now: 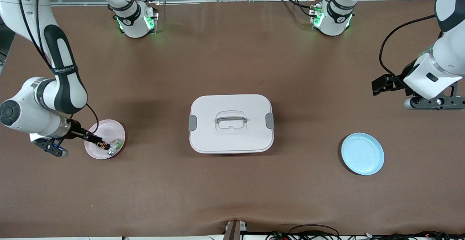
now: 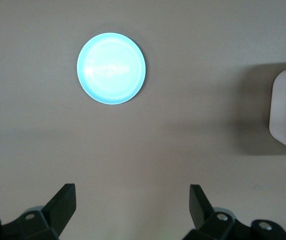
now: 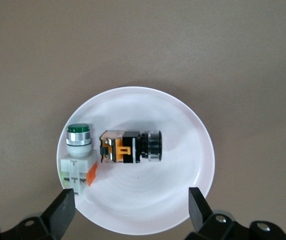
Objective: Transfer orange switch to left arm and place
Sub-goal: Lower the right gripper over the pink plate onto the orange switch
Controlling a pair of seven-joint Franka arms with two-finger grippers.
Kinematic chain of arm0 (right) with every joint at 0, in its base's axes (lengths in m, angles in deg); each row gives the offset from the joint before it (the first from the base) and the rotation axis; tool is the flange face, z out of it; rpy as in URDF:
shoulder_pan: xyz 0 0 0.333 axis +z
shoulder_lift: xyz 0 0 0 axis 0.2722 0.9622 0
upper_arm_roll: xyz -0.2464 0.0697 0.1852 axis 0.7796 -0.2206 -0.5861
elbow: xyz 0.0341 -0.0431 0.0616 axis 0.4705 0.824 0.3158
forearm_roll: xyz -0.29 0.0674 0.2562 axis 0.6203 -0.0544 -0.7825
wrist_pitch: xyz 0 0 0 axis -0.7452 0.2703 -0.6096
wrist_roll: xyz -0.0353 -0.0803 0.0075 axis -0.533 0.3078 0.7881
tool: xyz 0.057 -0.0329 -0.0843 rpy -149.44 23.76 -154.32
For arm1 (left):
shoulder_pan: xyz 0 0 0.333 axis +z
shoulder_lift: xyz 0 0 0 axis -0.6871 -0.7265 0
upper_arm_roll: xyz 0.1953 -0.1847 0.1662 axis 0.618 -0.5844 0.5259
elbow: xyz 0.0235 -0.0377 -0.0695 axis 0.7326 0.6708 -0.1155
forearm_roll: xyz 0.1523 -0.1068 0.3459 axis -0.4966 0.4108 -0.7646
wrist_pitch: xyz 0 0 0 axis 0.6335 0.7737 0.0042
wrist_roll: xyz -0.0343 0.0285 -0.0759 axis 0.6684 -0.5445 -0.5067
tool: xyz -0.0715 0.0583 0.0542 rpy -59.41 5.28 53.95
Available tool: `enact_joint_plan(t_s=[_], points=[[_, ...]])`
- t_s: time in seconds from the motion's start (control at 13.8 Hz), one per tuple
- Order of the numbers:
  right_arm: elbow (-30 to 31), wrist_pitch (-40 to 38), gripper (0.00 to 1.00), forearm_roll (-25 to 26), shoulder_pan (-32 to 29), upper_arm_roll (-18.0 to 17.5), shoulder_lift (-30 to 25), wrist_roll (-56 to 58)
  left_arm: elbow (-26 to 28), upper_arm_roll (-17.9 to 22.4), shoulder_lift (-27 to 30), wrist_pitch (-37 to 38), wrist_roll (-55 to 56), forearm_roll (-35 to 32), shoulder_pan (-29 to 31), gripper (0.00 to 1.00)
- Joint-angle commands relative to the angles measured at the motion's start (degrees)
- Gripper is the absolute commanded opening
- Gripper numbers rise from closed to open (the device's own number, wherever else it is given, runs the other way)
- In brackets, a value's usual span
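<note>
Switch [image 3: 129, 147]: on pink plate [image 1: 118, 131], beside green-cap part [image 3: 78, 155], right arm's end.
R gripper [image 3: 128, 212]: over plate, fingers wide, nothing held.
L gripper [image 2: 133, 207]: wide, empty, over bare table nr blue plate [image 1: 362, 154].
Box [image 1: 231, 123]: table centre, between plates.

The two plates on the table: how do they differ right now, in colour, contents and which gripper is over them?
The pink plate lies toward the right arm's end and holds the orange switch and a white-and-green part; the blue plate, toward the left arm's end, holds nothing. The open right gripper hovers over the pink plate; the open left gripper hangs above bare table beside the blue plate. Both are round, shallow, and flank the box.
</note>
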Motion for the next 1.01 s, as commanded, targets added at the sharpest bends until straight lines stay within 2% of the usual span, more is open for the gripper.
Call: enact_joint_plan(t_s=[0.0, 0.22, 0.94], points=[[-4.8, -0.9, 1.0, -2.9, -0.7, 0.0, 4.4, -1.0, 0.0, -0.3, 0.4, -1.5, 0.5, -0.1, -0.2, 1.0], [-6.7, -0.5, 1.0, -2.5, -0.5, 0.1, 7.0, -0.8, -0.1, -0.3, 0.3, -1.9, 0.5, -0.1, -0.6, 1.0], [-7.7, 0.2, 1.0, -2.2, -0.7, 0.4, 9.9, -0.3, -0.1, -0.3, 0.1, -2.1, 0.4, -0.1, -0.6, 1.0]])
